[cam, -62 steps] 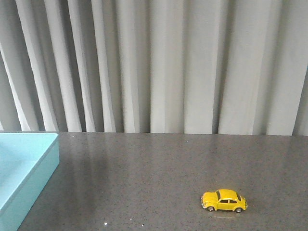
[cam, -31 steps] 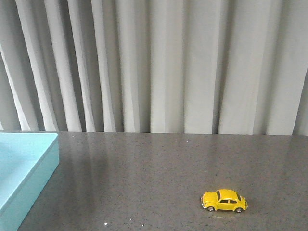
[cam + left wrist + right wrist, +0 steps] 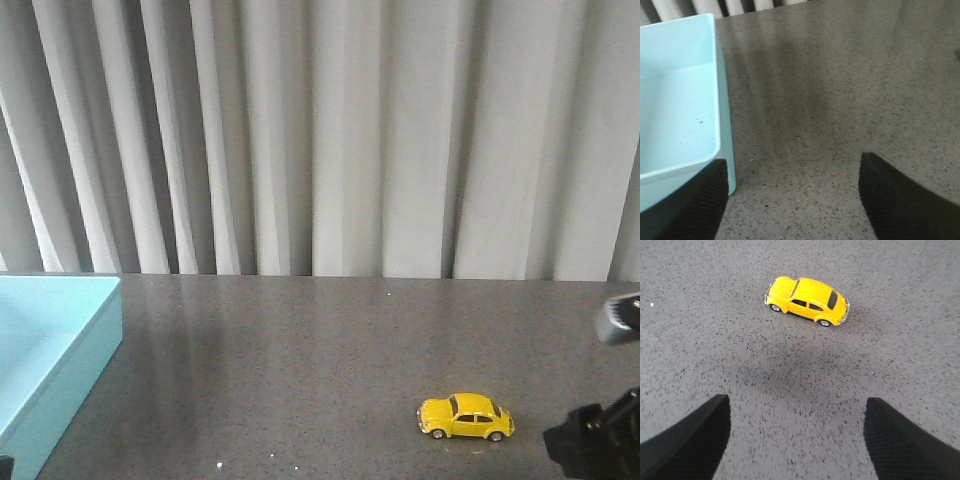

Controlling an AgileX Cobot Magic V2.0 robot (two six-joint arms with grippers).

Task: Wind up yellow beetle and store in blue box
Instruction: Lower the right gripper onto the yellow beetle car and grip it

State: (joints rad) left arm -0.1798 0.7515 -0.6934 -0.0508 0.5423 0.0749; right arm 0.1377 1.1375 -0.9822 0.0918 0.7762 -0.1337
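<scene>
Ahead of right gripper (image 3: 795, 440), fingers spread, empty: yellow beetle (image 3: 807, 301) on wheels, long axis crosswise, nose toward robot's left. Left gripper (image 3: 790, 200) likewise spread.

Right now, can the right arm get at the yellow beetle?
Probably yes. The right gripper has its jaws open, and only bare table lies between it and the yellow beetle.

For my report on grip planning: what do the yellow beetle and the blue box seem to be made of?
The yellow beetle: probably painted die-cast metal or hard plastic, because its body is glossy with sharp highlights. The blue box: probably plastic or coated card, matte, smooth, with thin walls.
</scene>
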